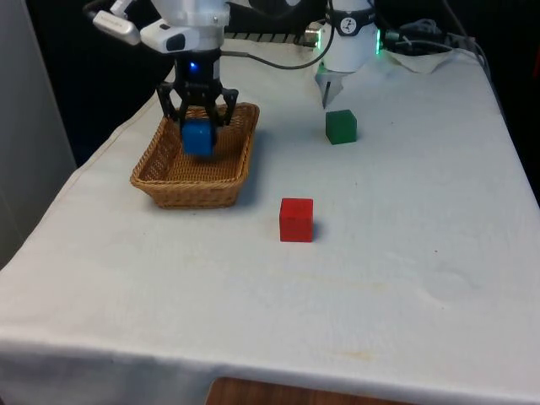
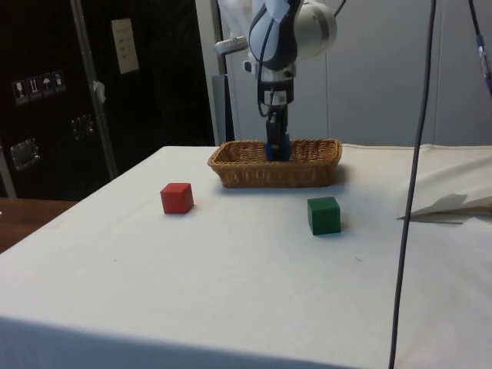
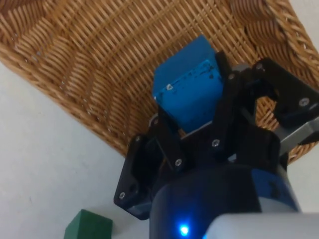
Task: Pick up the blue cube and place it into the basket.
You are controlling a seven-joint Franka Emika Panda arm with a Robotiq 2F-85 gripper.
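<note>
Clamping the blue cube between its fingers, the end effector hangs over the basket.

Woven wicker basket with rough ribbed weave; smooth matt blue cube, red cube and green cube; white cloth, matt, faintly creased.

Probably lab: dark cabinets, cables.
</note>
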